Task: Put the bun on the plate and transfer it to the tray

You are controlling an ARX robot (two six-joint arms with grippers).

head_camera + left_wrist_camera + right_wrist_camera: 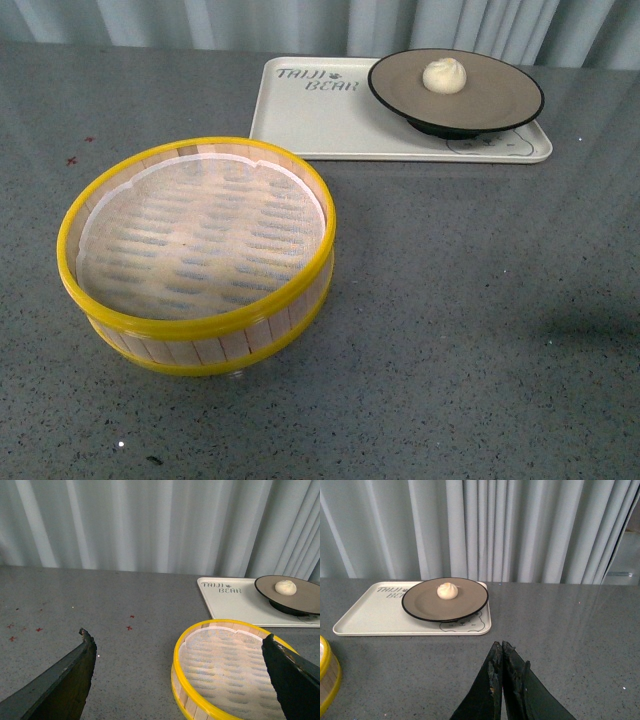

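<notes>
The bun [444, 75] sits on the plate [500, 100], which rests on the right part of the tray [320, 125] by the counter's [480, 320] far edge. The steamer basket [200, 250] stands nearer, toward the left.

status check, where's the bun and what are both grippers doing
Left gripper open, empty. Right gripper shut, empty. Bun on plate, plate on tray. Nothing in the way.

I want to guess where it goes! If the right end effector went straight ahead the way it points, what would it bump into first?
Probably the tray with the plate and bun. The shut right end effector points across bare table toward the tray's near edge, though depth is hard to judge.
</notes>
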